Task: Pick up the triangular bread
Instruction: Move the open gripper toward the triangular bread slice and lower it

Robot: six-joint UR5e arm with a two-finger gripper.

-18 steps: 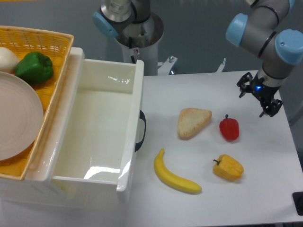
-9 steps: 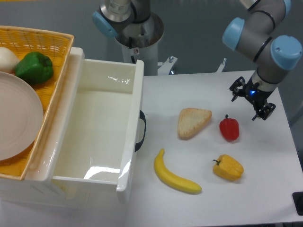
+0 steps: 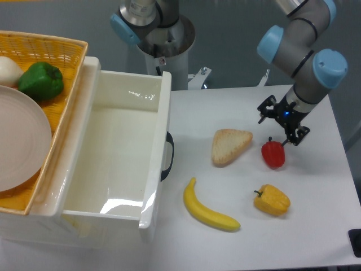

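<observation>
Nearest me: banana [image 3: 210, 213] and yellow pepper [image 3: 272, 200] on white bench [image 3: 316, 226]. Mid-bench, bread [image 3: 229, 145] lies flat, untouched, left of red pepper [image 3: 273, 153]. I see claw [image 3: 281, 122] spread, empty, above red pepper's stem, right of bread. Far left: white bin [image 3: 115, 158], basket [image 3: 59, 53].
</observation>
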